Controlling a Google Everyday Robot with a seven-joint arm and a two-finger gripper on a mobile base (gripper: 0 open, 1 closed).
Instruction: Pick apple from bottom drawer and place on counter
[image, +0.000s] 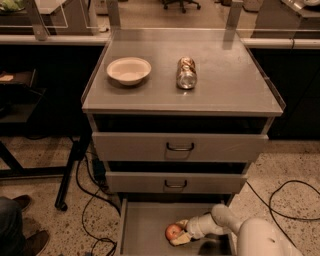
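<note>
Bottom drawer is pulled out toward the near edge, open, w/ bare grey floor showing on its left half. Apple sits on the drawer floor, roughly mid-width, red-orange w/ a paler patch. It's inside the drawer, not on the counter.

Tool is down in the drawer, coming in from the right and right up against the apple's right side. Can't tell whether it's clenched on the apple or released; contact area is too tight to read. The white arm runs from the tool back to the right & nearer, into the robot's rounded white body at the near-right corner.

Counter is the flat grey cabinet top, far side of the scene relative to the drawer. On it: white bowl toward the left, upright, and a crushed shiny can lying on its side just right of centre. Bowl & can are apart, not touching. Right part of the counter is plain grey surface.

Below the top, two drawer fronts: upper one w/ dark loop handle, lower one w/ handle. Both stand slightly out from the cabinet frame, dark gaps above each.

Floor is speckled; black cables loop on the right, more cable on the left by a black stand leg. A person's shoe shows at the near-left corner.
</note>
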